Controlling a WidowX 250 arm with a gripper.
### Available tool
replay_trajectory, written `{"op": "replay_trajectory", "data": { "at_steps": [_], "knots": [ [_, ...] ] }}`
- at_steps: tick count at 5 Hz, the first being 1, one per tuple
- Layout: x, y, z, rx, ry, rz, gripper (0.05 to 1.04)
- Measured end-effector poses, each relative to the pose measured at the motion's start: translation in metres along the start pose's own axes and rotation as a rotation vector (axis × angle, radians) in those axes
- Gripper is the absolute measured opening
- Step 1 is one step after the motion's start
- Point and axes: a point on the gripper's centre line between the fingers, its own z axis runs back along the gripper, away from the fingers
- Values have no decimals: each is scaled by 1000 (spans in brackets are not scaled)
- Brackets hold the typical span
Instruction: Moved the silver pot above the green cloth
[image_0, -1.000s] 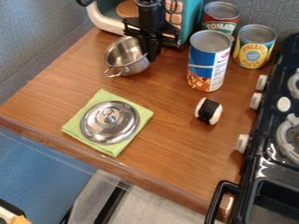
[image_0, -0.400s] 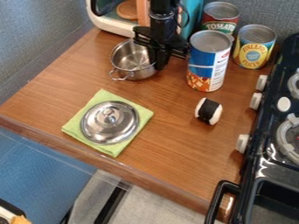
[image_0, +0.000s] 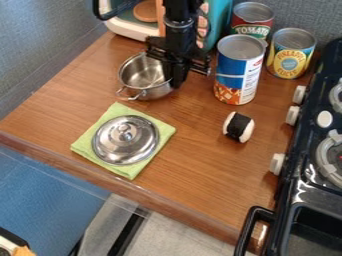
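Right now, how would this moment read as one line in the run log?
Hand: at picture-right rim of pot | Pot: off cloth, near its far corner | Lid: on cloth

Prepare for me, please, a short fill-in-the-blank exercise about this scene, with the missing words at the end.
The lid lies on a cloth whose colour is ____. The tool at the pot is ____ in colour. The number of cans is ____. The stove is at the view's ____ edge.
Missing words: green; black; three; right.
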Motion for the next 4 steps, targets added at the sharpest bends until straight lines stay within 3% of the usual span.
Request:
{"op": "replay_trajectory", "data": {
  "at_steps": [1, 2, 3, 4],
  "knots": [
    [-5, 4, 0, -35, 24, 28, 265],
    [-1, 6, 25, -70, -24, 18, 536],
    [1, 6, 54, -66, -83, -21, 842],
    [-9, 4, 64, -65, -79, -43, 1009]
  ]
}}
